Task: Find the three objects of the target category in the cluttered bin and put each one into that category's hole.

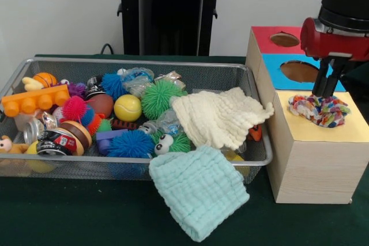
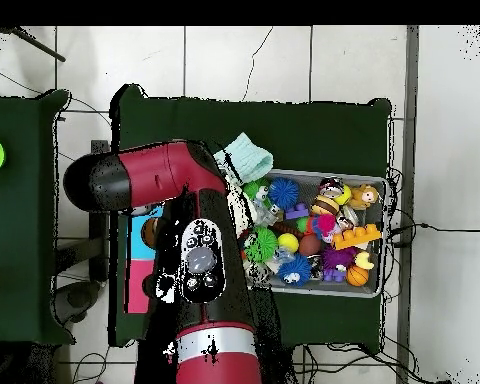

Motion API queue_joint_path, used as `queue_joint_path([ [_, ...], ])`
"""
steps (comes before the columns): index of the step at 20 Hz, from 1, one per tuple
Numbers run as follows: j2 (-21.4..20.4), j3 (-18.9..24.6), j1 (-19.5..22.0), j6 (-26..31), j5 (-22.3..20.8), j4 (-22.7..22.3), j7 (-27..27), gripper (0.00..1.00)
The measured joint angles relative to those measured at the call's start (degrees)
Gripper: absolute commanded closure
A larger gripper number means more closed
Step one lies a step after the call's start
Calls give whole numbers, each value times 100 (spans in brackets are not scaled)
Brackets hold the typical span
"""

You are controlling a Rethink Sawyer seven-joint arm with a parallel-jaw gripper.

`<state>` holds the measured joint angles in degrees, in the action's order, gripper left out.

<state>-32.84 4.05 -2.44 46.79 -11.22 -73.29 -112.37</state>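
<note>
A bunched multicoloured cloth [image 1: 323,110] lies on the yellow top [image 1: 353,132] of the wooden sorting box, covering that section's hole. My gripper [image 1: 322,93] comes down from above and meets the cloth's upper middle part, shut on it. Behind it are the blue section's hole [image 1: 300,71] and the red section's hole [image 1: 284,40]. A cream cloth [image 1: 219,116] drapes over the right end of the wire bin [image 1: 132,61]. A mint cloth [image 1: 199,191] hangs over the bin's front rim onto the table. In the overhead view my arm [image 2: 199,260] hides the gripper.
The bin holds several spiky balls, a yellow ball [image 1: 127,108], an orange toy brick [image 1: 34,102], cans and small toys. The box stands close to the bin's right end. In the overhead view the bin [image 2: 376,290] lies right of my arm, with the mint cloth [image 2: 246,157] beside it.
</note>
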Motion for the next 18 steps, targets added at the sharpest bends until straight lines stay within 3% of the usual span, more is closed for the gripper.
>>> queue_joint_path([
  [18, 253, -43, -153, -417, -45, 2, 0, 100],
])
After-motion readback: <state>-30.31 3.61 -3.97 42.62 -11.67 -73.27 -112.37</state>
